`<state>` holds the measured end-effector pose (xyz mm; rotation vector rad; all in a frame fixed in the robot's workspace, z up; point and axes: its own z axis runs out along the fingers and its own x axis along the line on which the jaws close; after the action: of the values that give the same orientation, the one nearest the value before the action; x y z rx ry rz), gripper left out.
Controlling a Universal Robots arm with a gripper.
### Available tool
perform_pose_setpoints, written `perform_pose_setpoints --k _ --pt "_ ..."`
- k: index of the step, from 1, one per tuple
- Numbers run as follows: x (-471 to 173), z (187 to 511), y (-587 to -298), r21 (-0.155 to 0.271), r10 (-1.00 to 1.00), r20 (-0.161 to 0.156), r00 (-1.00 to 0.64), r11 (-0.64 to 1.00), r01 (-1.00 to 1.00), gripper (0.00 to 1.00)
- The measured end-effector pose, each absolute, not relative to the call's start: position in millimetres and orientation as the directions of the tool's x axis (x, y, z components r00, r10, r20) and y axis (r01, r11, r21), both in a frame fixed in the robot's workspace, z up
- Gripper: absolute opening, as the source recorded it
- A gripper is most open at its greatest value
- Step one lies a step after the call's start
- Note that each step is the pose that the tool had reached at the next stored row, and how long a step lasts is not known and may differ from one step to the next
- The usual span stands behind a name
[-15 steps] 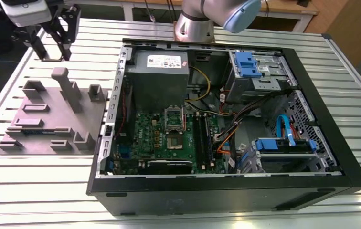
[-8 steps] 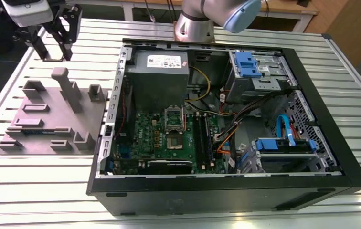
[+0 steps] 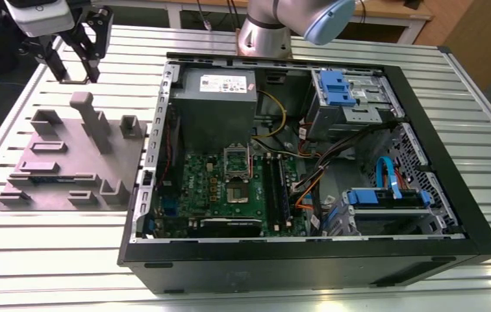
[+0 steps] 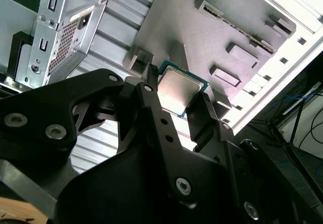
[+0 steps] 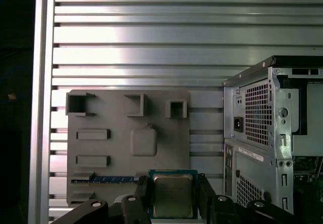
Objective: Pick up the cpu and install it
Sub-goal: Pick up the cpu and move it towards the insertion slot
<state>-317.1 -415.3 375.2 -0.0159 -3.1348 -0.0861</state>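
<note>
Gripper (image 5: pixel 173 184) clamped on the cpu (image 5: pixel 173 198), jaws pinching opposite edges (keeps the chip flat), held over the grey fixture plate (image 5: pixel 126 148) near the table (image 3: pixel 55 260) edge, beside the open case (image 3: pixel 419 130).

Black two-fingered tool (image 3: pixel 74 65) hangs upper left in the exterior view, fingers (image 5: pixel 143 191) clamped on a small silver-topped cpu (image 5: pixel 173 196)

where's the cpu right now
In both wrist views the cpu is gripped in the end effector, raised near an edge of the grey fixture plate. In the exterior view that is left of the open computer case.
</note>
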Motion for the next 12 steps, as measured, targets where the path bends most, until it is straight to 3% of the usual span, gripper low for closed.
perform_pose_setpoints --k 12 --pt "-315.0 375.2 -415.3 0.055 0.01 0.006 -1.0 0.998 0.01 0.47"
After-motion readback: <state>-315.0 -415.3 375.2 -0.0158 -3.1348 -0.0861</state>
